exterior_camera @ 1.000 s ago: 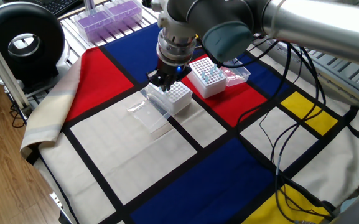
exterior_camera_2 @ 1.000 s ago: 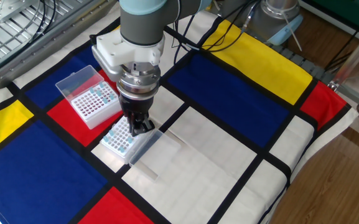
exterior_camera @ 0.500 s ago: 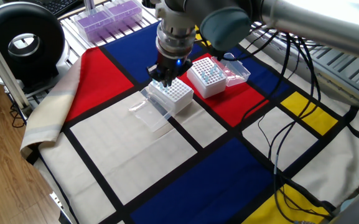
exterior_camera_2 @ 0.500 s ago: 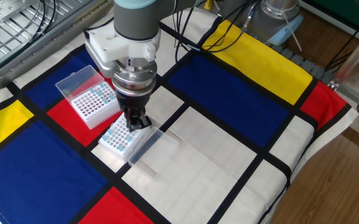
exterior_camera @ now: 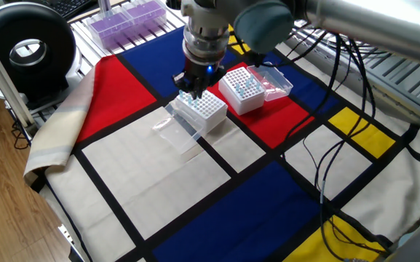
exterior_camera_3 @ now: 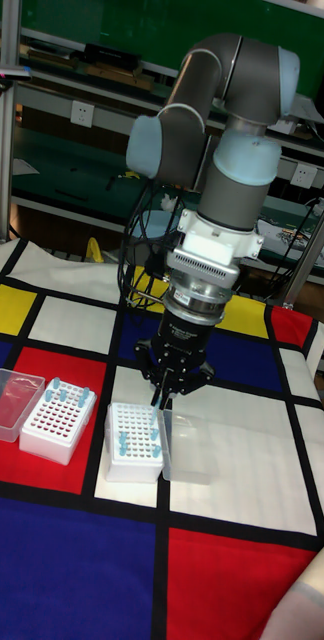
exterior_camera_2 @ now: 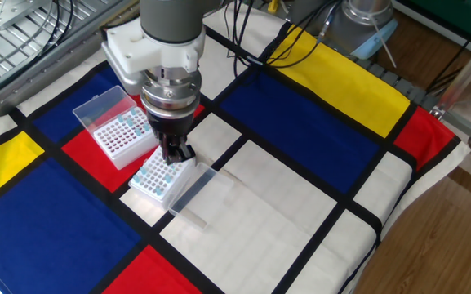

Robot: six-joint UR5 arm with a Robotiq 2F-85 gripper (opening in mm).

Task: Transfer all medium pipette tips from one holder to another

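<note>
Two white holders stand on the coloured cloth. One (exterior_camera: pixel 240 91) (exterior_camera_2: pixel 119 139) (exterior_camera_3: pixel 57 420) sits on a red square with a few medium pipette tips (exterior_camera_2: pixel 139 126) (exterior_camera_3: pixel 67 393) in it. The other (exterior_camera: pixel 206 110) (exterior_camera_2: pixel 160 175) (exterior_camera_3: pixel 134 445) has its clear lid folded open and holds several blue-topped tips (exterior_camera_2: pixel 155 186) (exterior_camera_3: pixel 130 442). My gripper (exterior_camera: pixel 193 92) (exterior_camera_2: pixel 176 155) (exterior_camera_3: pixel 165 397) hangs just above this second holder's edge, on the side away from the first holder. Its fingers are shut, and in the tall fixed view a slender tip hangs between them.
Trays of purple-tinted racks (exterior_camera: pixel 126 18) and a black round device (exterior_camera: pixel 28 47) stand beyond the cloth's corner. Black cables (exterior_camera: pixel 341 145) trail across the cloth behind the arm. The first holder's clear lid (exterior_camera_2: pixel 100 106) (exterior_camera_3: pixel 7 395) lies open beside it.
The gripper has risen a little from the lidded holder. Both holders stay put.
</note>
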